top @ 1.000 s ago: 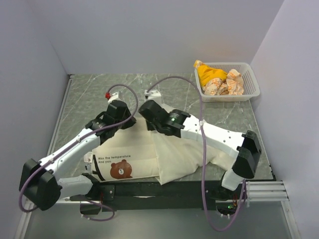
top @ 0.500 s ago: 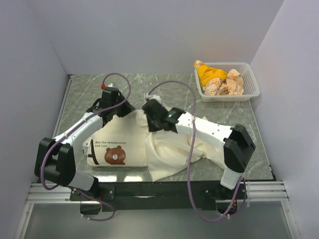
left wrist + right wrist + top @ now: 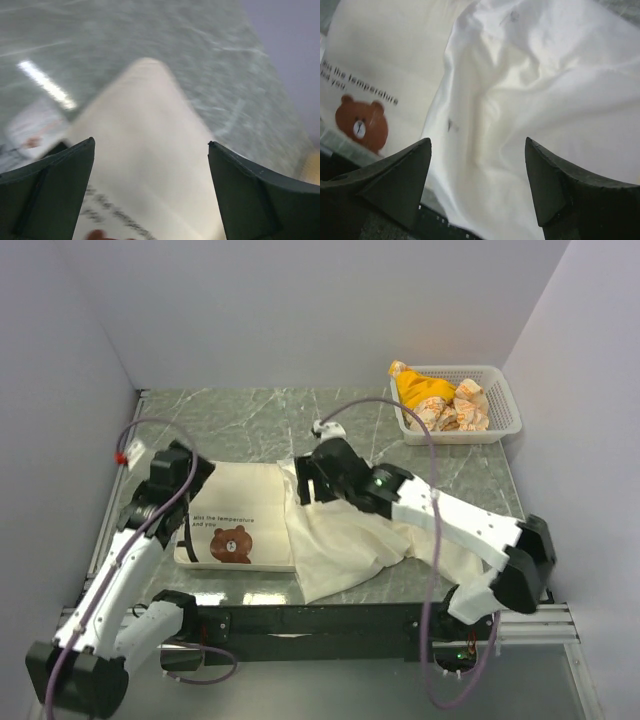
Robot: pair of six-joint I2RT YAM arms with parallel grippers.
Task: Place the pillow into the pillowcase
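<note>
Overhead first: pillow (image 3: pixel 240 515) and pillowcase (image 3: pixel 345 545) now lie farther in from the table's (image 3: pixel 250 420) near edge than a second ago, when they were bunched close to the arm bases. The left arm has swung out to the left side. The left gripper (image 3: pixel 192 492) sits over the pillow's left end with its fingers spread and holding nothing. The right gripper (image 3: pixel 305 485) hangs over the seam where pillow and pillowcase meet, and it too is released.

The pillow lies flat with its long axis left to right, roughly parallel to the near edge, and its printed face is up. The bear sits toward the near side with the text above it. The pillowcase spreads limp and wrinkled from the pillow's right end toward the near right. I cannot tell whether that end is tucked inside. A white basket (image 3: pixel 505 410) stands at the far right corner.

Left wrist view: blurred; the left gripper (image 3: pixel 151 144) is wide apart above a pillow (image 3: pixel 150 190) corner that points away over the marbled table (image 3: pixel 200 50).

Right wrist view: the right gripper (image 3: pixel 477 141) is spread over crumpled pillowcase (image 3: pixel 520 90). The pillow (image 3: pixel 385 55) and its bear print (image 3: pixel 362 125) lie to the left.
</note>
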